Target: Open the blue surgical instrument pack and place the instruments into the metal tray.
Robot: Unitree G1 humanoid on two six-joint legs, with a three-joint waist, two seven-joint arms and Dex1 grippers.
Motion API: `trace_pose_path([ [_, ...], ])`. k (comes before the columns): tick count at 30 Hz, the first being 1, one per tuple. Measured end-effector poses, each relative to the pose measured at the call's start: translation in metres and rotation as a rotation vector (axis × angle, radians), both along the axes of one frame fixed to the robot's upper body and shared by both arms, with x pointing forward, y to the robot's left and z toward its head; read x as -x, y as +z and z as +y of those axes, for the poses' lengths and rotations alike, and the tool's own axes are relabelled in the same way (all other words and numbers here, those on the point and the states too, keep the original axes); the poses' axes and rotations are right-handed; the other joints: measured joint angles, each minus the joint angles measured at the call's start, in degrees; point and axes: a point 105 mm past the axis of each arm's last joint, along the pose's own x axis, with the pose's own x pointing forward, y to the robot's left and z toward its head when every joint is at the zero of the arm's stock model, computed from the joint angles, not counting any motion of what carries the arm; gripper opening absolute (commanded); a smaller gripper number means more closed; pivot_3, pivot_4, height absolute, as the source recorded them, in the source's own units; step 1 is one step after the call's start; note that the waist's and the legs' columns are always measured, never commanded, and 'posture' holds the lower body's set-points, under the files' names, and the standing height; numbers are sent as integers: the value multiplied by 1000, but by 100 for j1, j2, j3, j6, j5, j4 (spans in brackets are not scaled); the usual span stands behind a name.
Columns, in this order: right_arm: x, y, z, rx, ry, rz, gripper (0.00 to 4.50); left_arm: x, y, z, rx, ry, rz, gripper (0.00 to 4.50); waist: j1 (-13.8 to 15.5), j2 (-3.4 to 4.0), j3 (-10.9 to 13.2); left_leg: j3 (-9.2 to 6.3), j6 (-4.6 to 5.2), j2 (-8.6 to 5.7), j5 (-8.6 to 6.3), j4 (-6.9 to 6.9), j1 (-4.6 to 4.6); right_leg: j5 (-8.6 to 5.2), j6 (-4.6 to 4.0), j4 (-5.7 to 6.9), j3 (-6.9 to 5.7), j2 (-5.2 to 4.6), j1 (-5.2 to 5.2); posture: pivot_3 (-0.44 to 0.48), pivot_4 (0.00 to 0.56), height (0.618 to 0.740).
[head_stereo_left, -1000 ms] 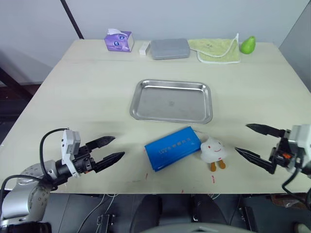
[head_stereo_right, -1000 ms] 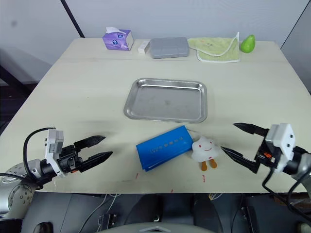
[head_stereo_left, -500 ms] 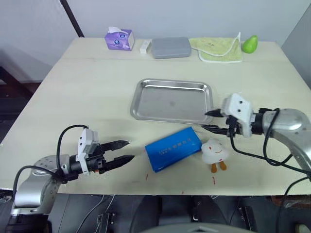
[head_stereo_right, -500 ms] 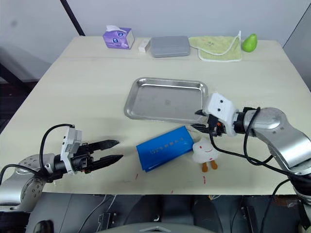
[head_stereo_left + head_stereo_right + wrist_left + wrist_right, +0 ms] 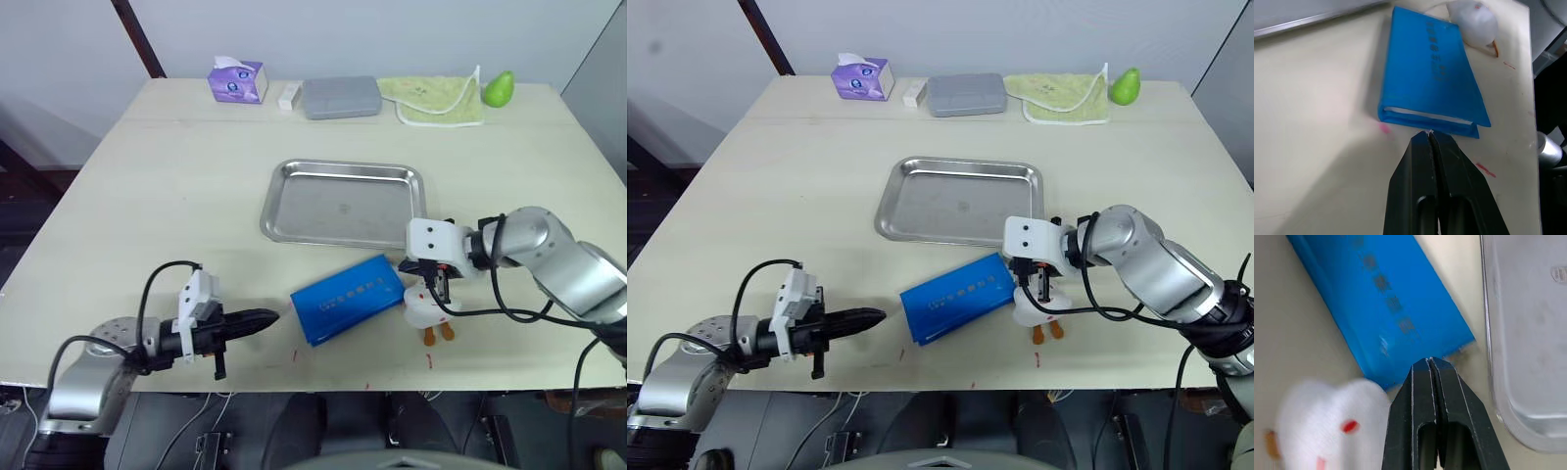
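Note:
The blue surgical instrument pack [image 5: 348, 299] lies flat and closed on the table, just in front of the metal tray [image 5: 343, 206], which is empty. My left gripper [image 5: 272, 316] is shut on nothing. Its tips [image 5: 1430, 133] sit a little short of the pack's [image 5: 1430, 73] near-left end. My right gripper [image 5: 437, 292] points down, also shut and empty, at the pack's right end [image 5: 1386, 308], between the pack, the tray rim [image 5: 1488, 333] and a white toy. The instruments are hidden from view.
A white cloud-shaped toy [image 5: 431, 305] lies against the pack's right end, under my right gripper. Along the table's far edge stand a purple tissue box [image 5: 238, 80], a grey case [image 5: 341, 97], a green cloth [image 5: 439, 101] and a green pear [image 5: 499, 89].
Both grippers have gone from open to shut. The left slid closer to the pack's left end. The right arm swung in from the far right to the pack's right end.

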Motion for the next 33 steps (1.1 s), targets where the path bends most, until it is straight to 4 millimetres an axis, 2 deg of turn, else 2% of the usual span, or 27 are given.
trace_pose_path([
  [11, -12, -9, -2, 146, 81, -31, 0, -1, -8, -10, -23, -4, 11, 80, 1, 0, 0, -1, 0, 0, 0, 0, 0, 0, 0, 1, -1, 0, -1, 0, 150, 740],
  [20, -16, -31, 4, 266, 182, -24, 0, -8, -8, -17, -33, -13, -11, 80, 2, 1, 1, -1, 0, -2, 0, 2, -1, 0, 0, 2, -1, 2, -1, 0, 150, 740],
  [33, 10, -32, 8, 186, 218, 87, 0, -31, -10, -14, -68, 18, -53, 80, 7, 2, 1, -5, 0, -4, 0, 7, -3, 0, 0, 6, -3, 2, 0, 0, 150, 740],
])
